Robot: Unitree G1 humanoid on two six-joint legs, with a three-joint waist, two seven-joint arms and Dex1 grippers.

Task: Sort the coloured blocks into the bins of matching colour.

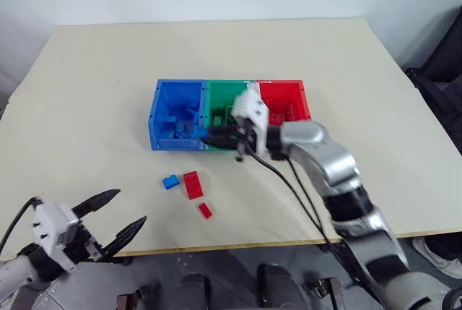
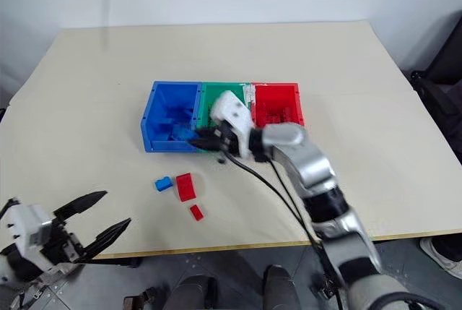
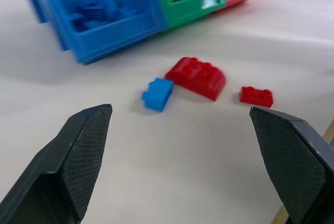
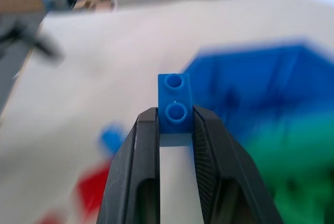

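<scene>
I see the right gripper (image 4: 175,117) pinching a small blue block (image 4: 175,103) between its fingers, two studs visible on the block's face, the block sticking out past the fingertips. From the head camera, that gripper points level toward my left and sits at the near edge of the bins, about where the blue bin (image 1: 177,115) joins the green bin (image 1: 225,104); the red bin (image 1: 285,99) is the rightmost of the joined row. Several blue blocks lie inside the blue bin. The left gripper (image 1: 115,216) hangs low at the near left edge of the worktop (image 1: 94,79), fingers spread wide and holding nothing. On the worktop in front of the bins I note three loose blocks: a second blue block (image 3: 158,93) close beside a large red block (image 3: 197,77), and a small red block (image 3: 256,96) just beside them, nearer the worktop edge.
</scene>
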